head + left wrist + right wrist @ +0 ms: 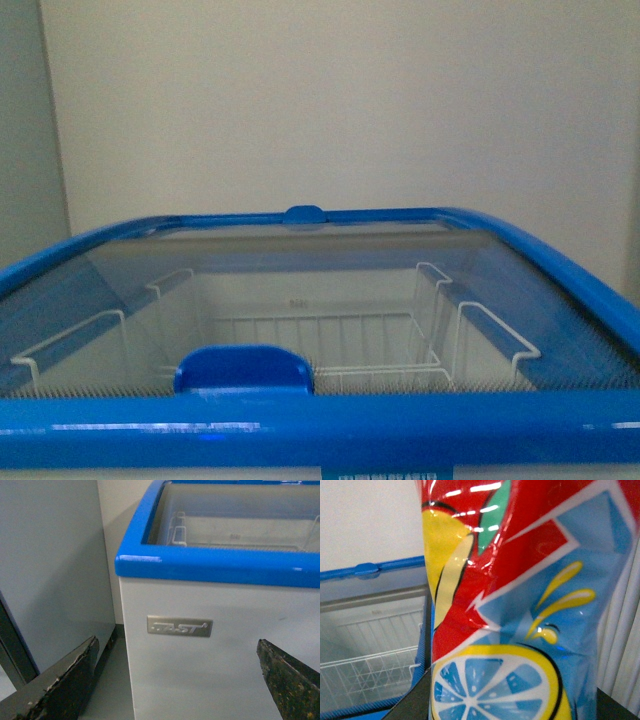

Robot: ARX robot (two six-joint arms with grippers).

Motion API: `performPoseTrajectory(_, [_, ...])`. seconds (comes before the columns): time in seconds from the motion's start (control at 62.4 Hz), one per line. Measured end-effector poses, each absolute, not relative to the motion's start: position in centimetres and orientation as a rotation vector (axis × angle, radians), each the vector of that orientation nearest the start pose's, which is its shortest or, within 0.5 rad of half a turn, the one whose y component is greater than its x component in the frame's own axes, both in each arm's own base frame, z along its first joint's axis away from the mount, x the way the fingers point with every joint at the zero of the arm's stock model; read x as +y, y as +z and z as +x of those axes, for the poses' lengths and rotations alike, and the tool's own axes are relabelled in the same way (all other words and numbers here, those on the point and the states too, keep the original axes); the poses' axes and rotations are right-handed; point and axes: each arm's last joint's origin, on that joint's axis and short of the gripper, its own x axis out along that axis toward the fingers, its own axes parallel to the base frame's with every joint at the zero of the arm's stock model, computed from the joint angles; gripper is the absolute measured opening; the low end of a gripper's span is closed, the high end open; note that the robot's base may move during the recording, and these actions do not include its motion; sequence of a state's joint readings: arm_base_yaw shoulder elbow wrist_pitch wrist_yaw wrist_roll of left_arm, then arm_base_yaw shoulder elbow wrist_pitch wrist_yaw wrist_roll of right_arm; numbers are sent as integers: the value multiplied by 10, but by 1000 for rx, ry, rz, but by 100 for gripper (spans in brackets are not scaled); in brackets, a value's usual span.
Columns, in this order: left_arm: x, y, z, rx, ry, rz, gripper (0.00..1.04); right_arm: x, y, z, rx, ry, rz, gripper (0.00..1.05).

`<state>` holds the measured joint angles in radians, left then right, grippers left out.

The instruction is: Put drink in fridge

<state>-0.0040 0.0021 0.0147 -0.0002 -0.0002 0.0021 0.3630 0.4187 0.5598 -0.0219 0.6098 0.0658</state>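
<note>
The drink (520, 580) fills the right wrist view: a glossy label in red and blue with a yellow lemon slice. My right gripper (512, 702) is shut on it, its dark fingers (412, 702) showing at both sides of the bottle. The cap is out of view. The fridge (320, 425) is a white chest with a blue rim, curved glass lids and white wire baskets (330, 350) inside. Its rim (370, 570) lies behind and below the drink. My left gripper (176, 642) hangs open and empty before the fridge's white front wall, below the rim (215, 565). Neither arm shows in the front view.
A blue lid handle (243, 370) sits at the near rim, another (303, 215) at the far rim. A pale wall (340, 100) rises behind. A grey panel (50, 570) stands close beside the fridge, with a narrow floor gap (107, 680) between. A silver badge (179, 626) marks the front.
</note>
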Motion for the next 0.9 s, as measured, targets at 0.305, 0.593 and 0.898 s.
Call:
performPoseTrajectory(0.305, [0, 168, 97, -12, -4, 2, 97, 21, 316, 103, -116, -243, 122, 42])
performPoseTrajectory(0.593, [0, 168, 97, -12, -4, 2, 97, 21, 316, 103, -116, -243, 123, 42])
performPoseTrajectory(0.898, [-6, 201, 144, 37, -355, -179, 97, 21, 316, 103, -116, -242, 123, 42])
